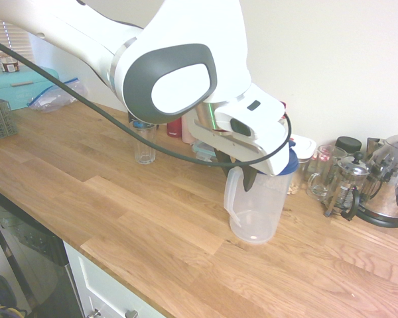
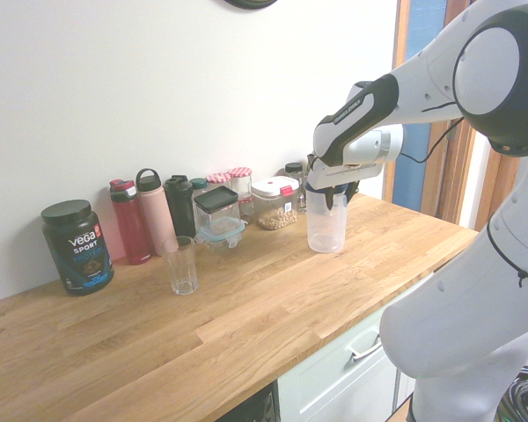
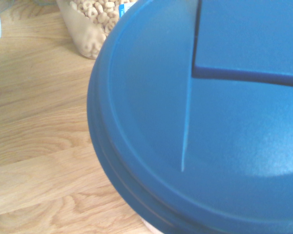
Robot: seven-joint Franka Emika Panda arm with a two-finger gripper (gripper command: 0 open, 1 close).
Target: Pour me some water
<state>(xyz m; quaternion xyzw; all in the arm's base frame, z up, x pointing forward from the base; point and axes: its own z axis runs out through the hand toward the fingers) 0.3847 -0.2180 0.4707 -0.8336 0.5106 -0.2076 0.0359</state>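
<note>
- Standing upright on the wooden desk [image 1: 119, 218], the clear pitcher [image 1: 255, 209] wears a blue lid [image 3: 205, 122]; whether it holds water cannot be told, and its handle shows on its left side in the first exterior view.
- The gripper [image 1: 242, 173] comes down steeply at the pitcher's rim, dark fingers [image 1: 249, 177] at the top by the handle; they are about half open, but whether they have hold of it cannot be told.
- An empty glass [image 2: 182, 265] stands well apart from the pitcher, near the bottles.
- Behind the glass, by the wall: a black tub [image 2: 77, 246], a red bottle [image 2: 130, 221], a pink bottle [image 2: 155, 212], a black bottle [image 2: 179, 206].
- A dark-lidded box [image 2: 218, 214] sits just beside them, contents unclear.
- A white-lidded jar [image 2: 275, 203] holds cereal rings and stands near the pitcher.
- Two red-checked-lid jars [image 2: 231, 180] stand behind it.
- Past the pitcher, a glass mug [image 1: 325, 172], a French press [image 1: 348, 189] and a kettle [image 1: 391, 179] stand together.
</note>
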